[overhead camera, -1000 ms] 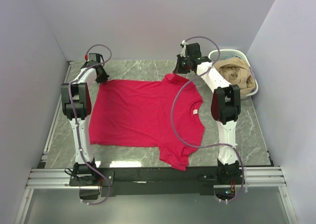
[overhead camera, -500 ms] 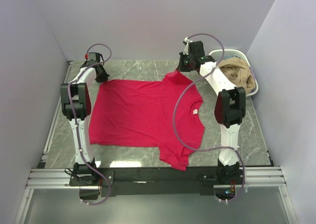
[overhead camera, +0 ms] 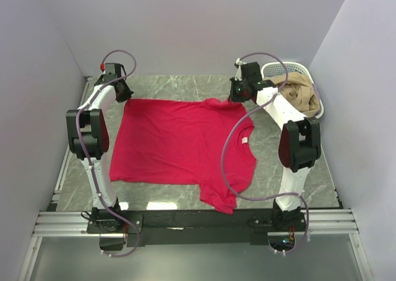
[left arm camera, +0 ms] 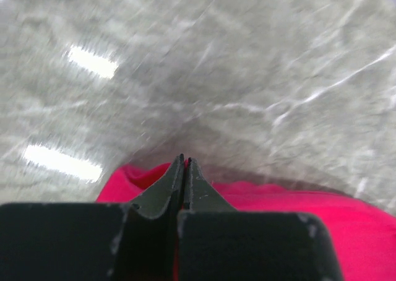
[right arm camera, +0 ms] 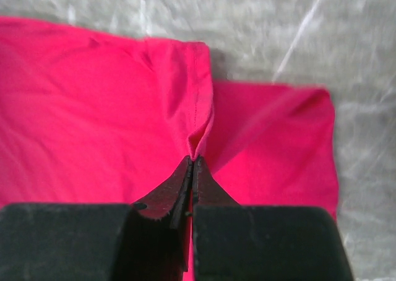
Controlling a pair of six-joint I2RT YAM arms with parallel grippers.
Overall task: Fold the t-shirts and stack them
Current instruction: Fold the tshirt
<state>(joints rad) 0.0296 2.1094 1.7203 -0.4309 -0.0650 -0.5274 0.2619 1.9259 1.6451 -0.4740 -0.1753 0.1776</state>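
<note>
Along the far edge of the grey marble-patterned tabletop [overhead camera: 179, 86], you have left gripper [left arm camera: 184, 164] and right gripper [right arm camera: 193, 162] each clamped tight on the far margin of the flat crimson-red short-sleeved cloth t-shirt [overhead camera: 179, 142], long axis left-right between them, body lying toward the bases
</note>
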